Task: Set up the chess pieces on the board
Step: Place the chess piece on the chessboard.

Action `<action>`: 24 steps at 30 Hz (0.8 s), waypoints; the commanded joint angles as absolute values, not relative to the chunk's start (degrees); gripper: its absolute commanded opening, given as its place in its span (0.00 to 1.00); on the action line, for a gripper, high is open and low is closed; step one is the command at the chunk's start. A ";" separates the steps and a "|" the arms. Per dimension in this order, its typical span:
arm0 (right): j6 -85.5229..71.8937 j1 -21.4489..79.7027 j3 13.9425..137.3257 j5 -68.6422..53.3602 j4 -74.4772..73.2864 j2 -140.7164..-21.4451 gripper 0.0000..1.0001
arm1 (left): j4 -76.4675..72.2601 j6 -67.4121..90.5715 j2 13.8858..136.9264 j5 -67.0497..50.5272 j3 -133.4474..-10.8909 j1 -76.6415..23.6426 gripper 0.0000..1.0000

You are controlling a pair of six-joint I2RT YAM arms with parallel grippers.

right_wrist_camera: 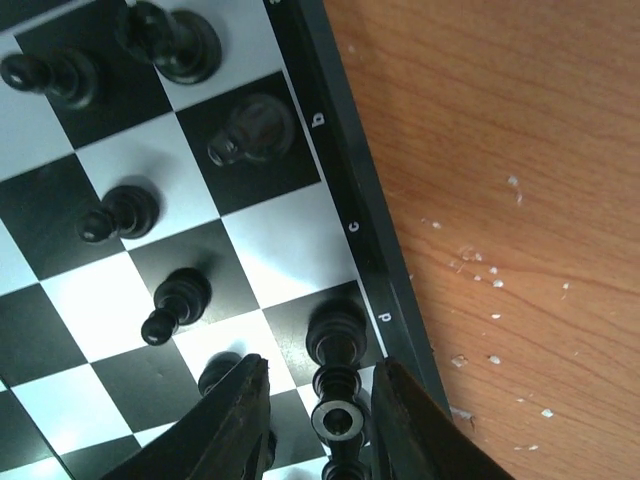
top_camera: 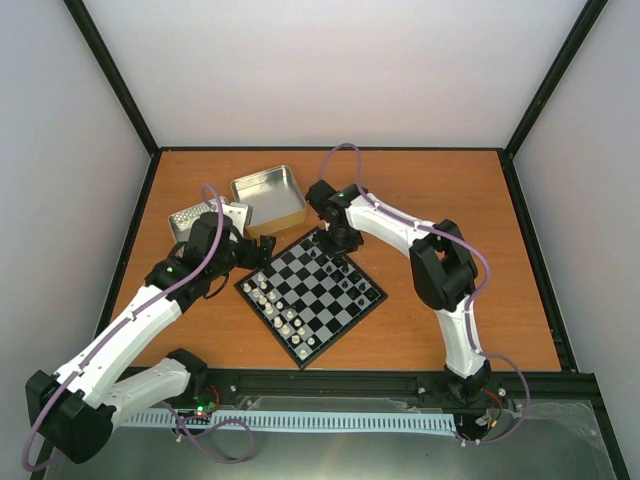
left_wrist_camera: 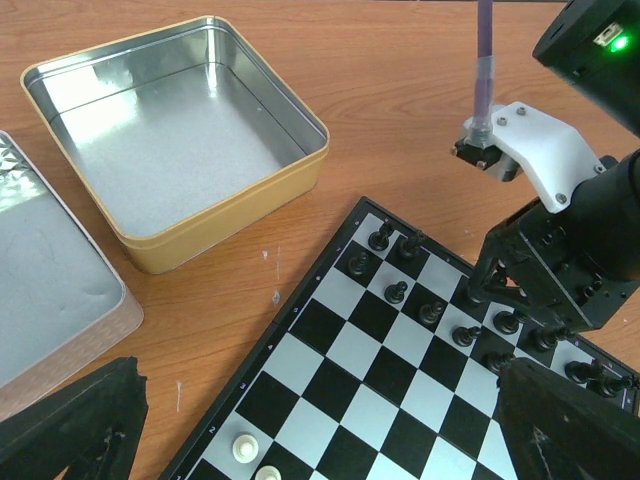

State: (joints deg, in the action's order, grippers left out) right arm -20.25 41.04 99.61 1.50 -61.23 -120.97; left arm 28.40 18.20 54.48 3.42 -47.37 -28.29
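Note:
The board (top_camera: 330, 300) lies as a diamond in mid-table. Black chess pieces (top_camera: 335, 262) line its far-right side and white chess pieces (top_camera: 270, 300) its near-left side. My right gripper (top_camera: 340, 240) points down at the board's far corner. In the right wrist view its fingers (right_wrist_camera: 235, 410) straddle a tall black piece (right_wrist_camera: 338, 335) standing on the edge square by the letter d, with a gap on each side, so the right gripper (right_wrist_camera: 318, 372) is open. My left gripper (left_wrist_camera: 320, 430) hangs wide open by the board's far-left side, holding nothing.
An open square tin (top_camera: 268, 198) stands just beyond the board's far-left side, with a second silver tin (top_camera: 190, 220) left of it. In the left wrist view the tin's wall (left_wrist_camera: 240, 225) lies close to the board's rim. White specks dot the wood by the board (right_wrist_camera: 480, 270).

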 commanded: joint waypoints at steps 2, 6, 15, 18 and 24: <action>-22.23 41.57 99.08 4.12 -57.12 -116.05 0.31 | 28.30 17.01 54.53 3.36 -47.78 -27.93 0.97; -24.18 41.57 97.67 6.57 -54.85 -112.40 0.34 | 28.30 17.06 55.57 2.55 -47.89 -27.95 0.97; -28.74 41.57 84.46 8.17 -42.41 -100.52 0.35 | 28.19 18.64 62.22 -1.41 -48.40 -27.95 0.84; -29.53 41.57 78.05 7.84 -37.76 -96.95 0.34 | 28.62 19.36 66.61 -1.47 -49.60 -27.95 0.72; -27.81 41.58 69.83 4.79 -30.28 -91.27 0.34 | 30.88 18.96 75.62 -3.10 -54.02 -27.97 0.51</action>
